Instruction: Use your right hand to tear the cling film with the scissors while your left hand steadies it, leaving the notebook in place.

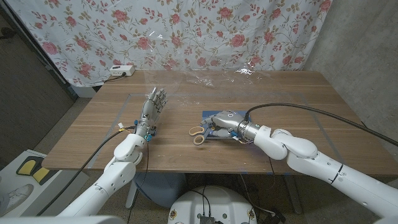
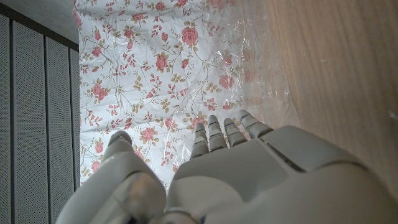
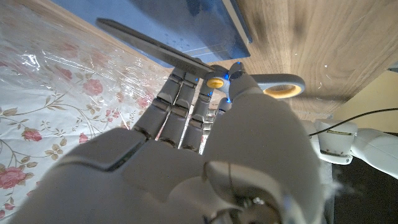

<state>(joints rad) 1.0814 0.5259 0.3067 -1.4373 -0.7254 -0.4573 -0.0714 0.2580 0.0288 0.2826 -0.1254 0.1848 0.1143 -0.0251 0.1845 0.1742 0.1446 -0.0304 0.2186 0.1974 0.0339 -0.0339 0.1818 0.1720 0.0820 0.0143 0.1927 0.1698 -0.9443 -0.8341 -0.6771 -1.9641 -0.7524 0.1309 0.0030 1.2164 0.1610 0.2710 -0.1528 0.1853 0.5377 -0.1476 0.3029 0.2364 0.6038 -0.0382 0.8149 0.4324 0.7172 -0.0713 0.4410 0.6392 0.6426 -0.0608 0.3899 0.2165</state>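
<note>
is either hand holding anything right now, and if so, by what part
The right hand holds the scissors around their pivot, over the blue notebook; a firm grip cannot be told. The left hand holds nothing.

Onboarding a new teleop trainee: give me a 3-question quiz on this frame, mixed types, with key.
1. True or false: the right hand is on the scissors, over the blue notebook.
2. Multiple choice: where is the left hand?
A. holding the scissors
B. on the wooden table, fingers pointing toward the cling film, holding nothing
C. lifted high above the floral curtain
3. Fill in: the scissor handles are ___ coloured.

Key:
1. True. In the right wrist view the fingers lie around the pivot, blades across the notebook.
2. B
3. Beige, with orange inner rims.
</note>
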